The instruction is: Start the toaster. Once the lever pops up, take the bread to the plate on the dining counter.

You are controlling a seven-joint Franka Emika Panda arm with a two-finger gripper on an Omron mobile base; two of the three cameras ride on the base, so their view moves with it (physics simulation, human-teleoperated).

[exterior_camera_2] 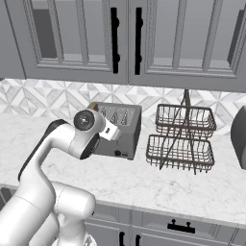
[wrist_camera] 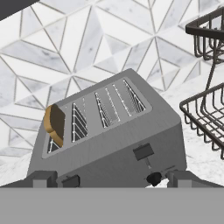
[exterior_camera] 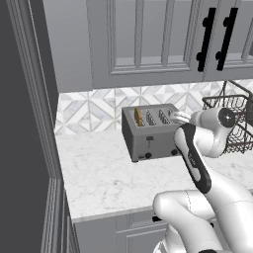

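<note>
Left base view: toaster [exterior_camera: 150, 131] sits on a white marble worktop [exterior_camera: 108, 178], back near the patterned tile wall [exterior_camera: 94, 111]; grey cabinets [exterior_camera: 148, 39] with black handles overhead; dark tall panel [exterior_camera: 22, 123] fills the left edge; wire basket rack [exterior_camera: 232, 118] to the toaster's right; bread [exterior_camera: 139, 117] stands up out of the leftmost slot; white arm crosses in front of the toaster's right end, claw hidden.

Right base view: same worktop [exterior_camera_2: 158, 185], grey drawers [exterior_camera_2: 178, 226] below it; toaster [exterior_camera_2: 120, 129] partly behind the arm's wrist; two-tier wire basket rack [exterior_camera_2: 181, 139] just beside it on the right; a grey appliance edge [exterior_camera_2: 239, 137] at far right.

Hand view: toaster [wrist_camera: 109, 140] seen tilted, close; bread [wrist_camera: 54, 124] in the end slot at left; lever [wrist_camera: 143, 152] high in its slit; a second lever [wrist_camera: 71, 181] low at left; gripper [wrist_camera: 111, 178] fingertips [wrist_camera: 43, 178] wide apart, nothing between them.
</note>
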